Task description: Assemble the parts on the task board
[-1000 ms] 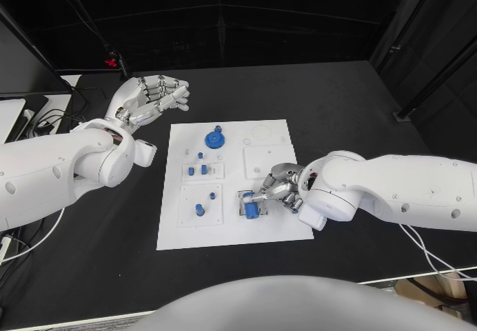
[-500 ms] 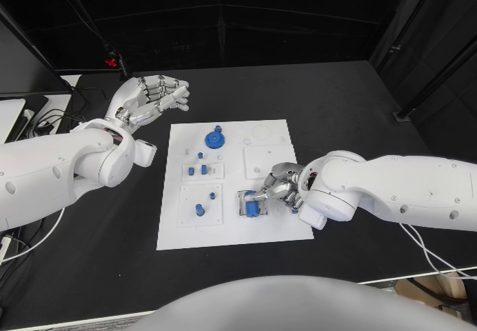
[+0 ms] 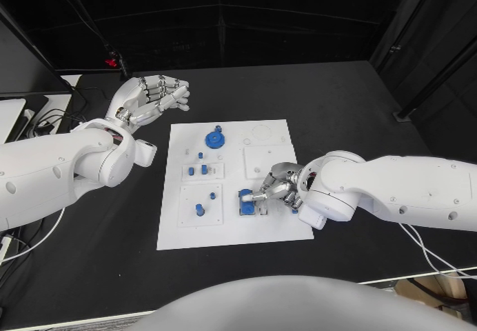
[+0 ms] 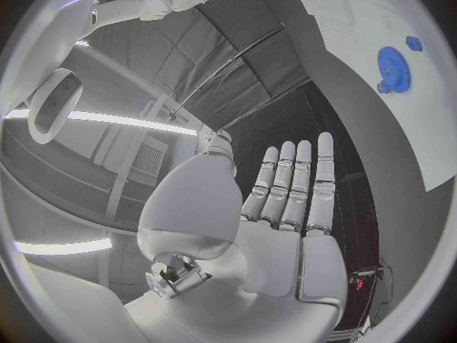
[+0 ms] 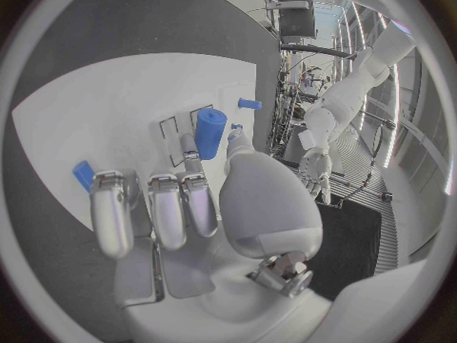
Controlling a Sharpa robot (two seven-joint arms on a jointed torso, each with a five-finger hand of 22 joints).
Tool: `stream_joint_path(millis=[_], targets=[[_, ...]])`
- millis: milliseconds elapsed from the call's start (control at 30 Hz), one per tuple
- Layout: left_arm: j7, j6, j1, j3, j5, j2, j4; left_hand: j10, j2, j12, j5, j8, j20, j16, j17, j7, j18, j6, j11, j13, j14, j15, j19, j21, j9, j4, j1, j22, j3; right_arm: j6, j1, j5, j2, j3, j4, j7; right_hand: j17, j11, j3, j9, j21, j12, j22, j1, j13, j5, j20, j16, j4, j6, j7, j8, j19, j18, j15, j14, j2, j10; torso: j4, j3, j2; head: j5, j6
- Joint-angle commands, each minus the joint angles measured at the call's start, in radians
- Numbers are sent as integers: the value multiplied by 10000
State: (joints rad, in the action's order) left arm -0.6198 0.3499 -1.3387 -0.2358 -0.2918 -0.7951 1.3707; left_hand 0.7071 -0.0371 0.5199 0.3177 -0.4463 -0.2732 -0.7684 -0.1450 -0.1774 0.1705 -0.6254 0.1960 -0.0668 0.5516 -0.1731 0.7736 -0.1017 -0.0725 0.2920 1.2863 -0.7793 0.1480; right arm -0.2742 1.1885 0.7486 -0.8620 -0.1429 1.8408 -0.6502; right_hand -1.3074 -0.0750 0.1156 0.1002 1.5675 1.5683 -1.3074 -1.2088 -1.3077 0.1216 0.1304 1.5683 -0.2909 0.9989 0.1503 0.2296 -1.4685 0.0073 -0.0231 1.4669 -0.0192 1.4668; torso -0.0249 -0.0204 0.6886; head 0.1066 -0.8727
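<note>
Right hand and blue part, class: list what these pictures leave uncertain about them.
1. Head view: the right hand covers one side of the blue part, hiding the contact.
2. Right wrist view: fingertips overlap the part; grip or mere touch unclear.
3. Its seating in the task board: too small.

We see a matt black table [image 3: 328,103] carrying the matt white task board [image 3: 231,231], which looks like smooth plastic. The blue parts [image 3: 215,139] look like smooth plastic. Each robot hand [image 3: 151,98] has brushed silver metal fingers; the arm shells [image 3: 418,189] are glossy white plastic.
</note>
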Motion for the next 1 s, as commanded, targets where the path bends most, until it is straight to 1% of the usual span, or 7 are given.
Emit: stream_joint_path(millis=[33, 233, 500, 633, 667, 767, 1000], targets=[[-71, -101, -14, 7, 26, 4, 6, -96, -68, 67, 48, -47, -34, -38, 10, -623, 64, 64, -5, 9, -71, -11, -11, -1, -1, -9, 15, 9, 51, 19, 13, 59, 7, 5, 18, 68, -2634, -78, 78, 17, 33, 25, -2634, 132, -2631, -83, 23, 25, 8, -83, -10, 46, -1023, -73, 8, 1039, 12, 1040, -1, -1, -4, -5, 1], [-71, -113, -14, 7, 26, 1, 5, -96, -68, 67, 48, -47, -34, -38, 10, -623, 64, 64, -5, 9, -71, -11, -11, -1, -1, -9, 15, 9, 51, -168, 12, 124, -126, 5, 140, 181, -2634, 12, 250, 217, 33, 25, -2634, 301, -2631, -298, -43, 25, 18, 181, -131, 421, -1023, -73, 105, 1039, 177, 1040, 10, 2, -7, -52, 1], [-51, -117, -12, 7, 26, -25, -15, -96, -68, 67, 48, -47, -34, -38, 10, -623, 64, 64, -5, 9, -71, -11, -11, -1, -1, -9, 15, 9, 51, -376, 92, 508, -601, 12, 593, 305, -2634, 284, 481, 971, 33, 25, -2634, 239, -2631, -462, -303, 25, 19, 254, -416, 1514, -1023, -73, 370, 1039, 265, 1040, 4, -5, -11, -20, 1], [-39, -127, -7, 7, 26, -15, -28, -96, -68, 67, 48, -47, -34, -38, 10, -623, 64, 64, -5, 9, -71, -11, -11, -1, -1, -9, 15, 9, 51, -278, 165, 568, -744, 14, 753, 274, -2634, 348, 593, 1525, 33, 25, -2634, 332, -2631, -598, -392, 25, -3, -56, -497, 2188, -1023, -73, 457, 1039, 318, 1040, -2, -2, 1, 4, 1], [-34, -129, -4, 7, 26, -10, -34, -96, -68, 67, 48, -47, -34, -38, 10, -623, 64, 64, -5, 9, -71, -11, -11, -1, -1, -9, 15, 9, 51, -220, 177, 577, -765, 15, 779, 267, -2634, 381, 643, 1886, 33, 25, -2634, 354, -2631, -613, -412, 25, -31, -328, -519, 2614, -1023, -73, 510, 1039, 334, 1040, 1, -3, -2, 15, 1], [-25, -130, 2, 7, 26, 1, -42, -102, -73, 75, 64, -61, -35, -45, 18, -624, 64, 73, -4, 10, -74, -12, -12, -2, -1, -8, 20, 11, 57, -58, 192, 585, -784, 15, 811, 226, -2634, 420, 663, 2287, 33, 25, -2634, 288, -2631, -582, -453, 25, 0, -586, -533, 3104, -1023, -73, 496, 1039, 352, 1040, 4, -3, -3, 19, 1], [-11, -134, 9, 7, 27, 26, -50, -108, -77, 83, 80, -75, -35, -53, 26, -625, 64, 82, -4, 10, -78, -12, -14, -2, -1, -7, 26, 13, 64, 715, 205, 579, -598, 12, 655, -87, -2634, 527, 769, 3628, 33, 25, -2634, 218, -2631, -592, -523, 25, 25, -1189, -693, 4656, -1023, -73, 602, 1039, 406, 1040, -21, -4, -1, 56, 1]])
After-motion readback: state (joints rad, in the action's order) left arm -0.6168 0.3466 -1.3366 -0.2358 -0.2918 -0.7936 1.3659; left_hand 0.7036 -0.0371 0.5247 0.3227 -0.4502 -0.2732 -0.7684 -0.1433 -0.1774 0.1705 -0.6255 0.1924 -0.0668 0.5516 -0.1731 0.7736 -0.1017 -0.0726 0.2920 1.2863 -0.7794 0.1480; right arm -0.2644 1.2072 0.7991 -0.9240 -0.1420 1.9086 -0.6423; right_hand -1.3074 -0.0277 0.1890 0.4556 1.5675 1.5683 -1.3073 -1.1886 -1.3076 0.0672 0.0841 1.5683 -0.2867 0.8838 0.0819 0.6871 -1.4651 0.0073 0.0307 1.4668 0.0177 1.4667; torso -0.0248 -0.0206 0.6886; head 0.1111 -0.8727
